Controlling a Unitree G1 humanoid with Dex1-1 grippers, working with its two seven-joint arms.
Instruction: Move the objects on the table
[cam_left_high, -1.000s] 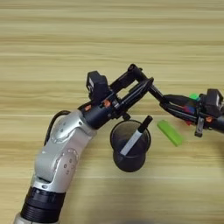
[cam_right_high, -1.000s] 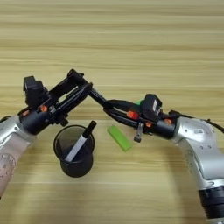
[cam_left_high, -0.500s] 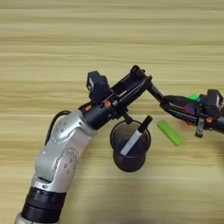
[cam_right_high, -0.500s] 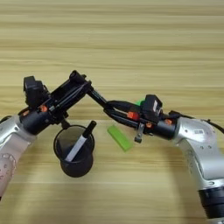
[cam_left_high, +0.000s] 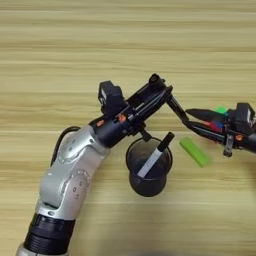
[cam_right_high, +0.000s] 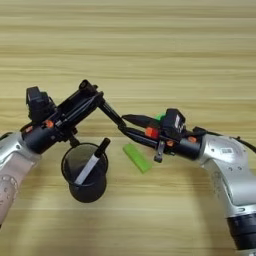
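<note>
Table (cam_left_high: 60, 45): light wood, fills view. Black mesh cup (cam_right_high: 85, 172) stands near centre holding the white-barrelled marker (cam_right_high: 92, 162). Left gripper (cam_right_high: 92, 97) and right gripper (cam_right_high: 131, 126) both meet on the slim black marker (cam_right_high: 111, 112), held in the air above the cup; the left one grips it, the right one is opening. Lime-green block (cam_right_high: 137, 157) lies flat just right of cup, untouched. Puzzle cube (cam_left_high: 220, 111) mostly hidden behind right gripper. Judgement: handover under way; block still to move.

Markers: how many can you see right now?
2. The white-barrelled marker with black cap leans inside the black mesh cup. The slim all-black marker spans between the left tool and right tool.
</note>
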